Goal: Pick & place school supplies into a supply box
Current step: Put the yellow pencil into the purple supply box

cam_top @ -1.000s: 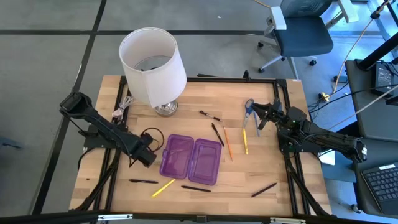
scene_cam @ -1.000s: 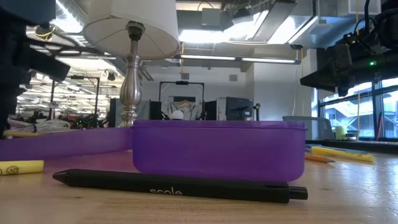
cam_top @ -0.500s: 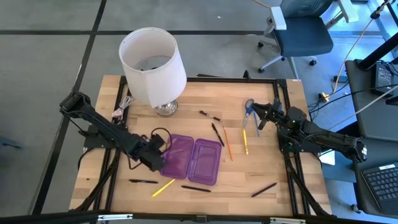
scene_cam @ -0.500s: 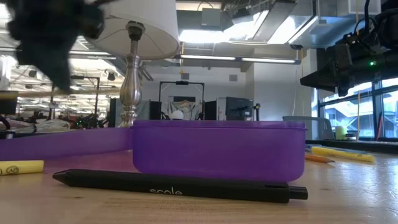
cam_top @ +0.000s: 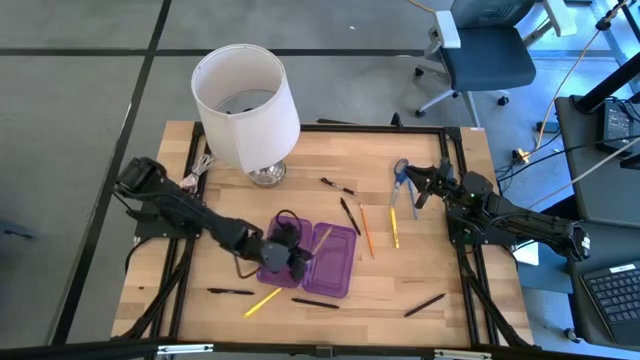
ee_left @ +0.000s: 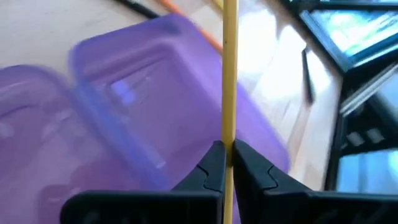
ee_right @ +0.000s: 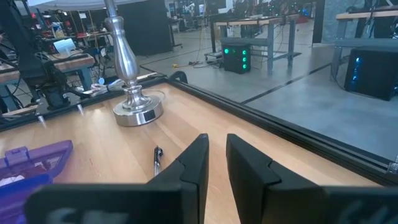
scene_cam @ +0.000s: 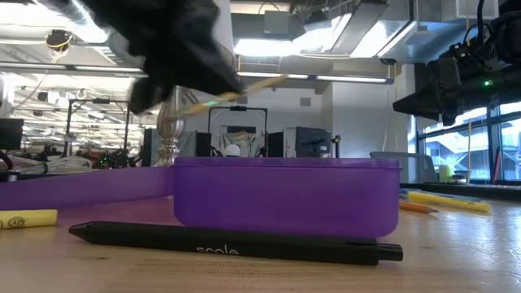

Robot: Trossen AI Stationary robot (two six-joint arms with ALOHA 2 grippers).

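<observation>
The purple supply box point(cam_top: 332, 262) lies open on the table, both halves up; it also shows in the low view point(scene_cam: 285, 195) and the left wrist view point(ee_left: 124, 93). My left gripper point(cam_top: 300, 257) hovers over the box, shut on a yellow pencil point(cam_top: 322, 238). My right gripper point(cam_top: 415, 190) waits at the far right beside the blue-handled scissors point(cam_top: 400, 177), its fingers point(ee_right: 198, 158) a narrow gap apart and empty. Other pens and pencils lie flat on the table around the box. My left gripper pinches the yellow pencil's shaft point(ee_left: 229, 134) between its two fingertips. The pencil runs across the fingertips and sticks out on both sides of them. It is lifted clear above the box, slanting upward in the low view point(scene_cam: 244, 87).
A white-shaded lamp point(cam_top: 245, 100) stands at the far left. Black pens point(cam_top: 349, 215), an orange pencil point(cam_top: 366, 230) and a yellow one point(cam_top: 394, 225) lie right of the box. Near the front lie black pens point(cam_top: 315, 303) point(cam_top: 230, 291) point(cam_top: 425, 304) and a yellow pencil point(cam_top: 263, 300).
My left gripper has gone toward the table's right edge, from left of the box to above it, and the yellow pencil now shows in its fingers over the box. My right arm has kept still.
</observation>
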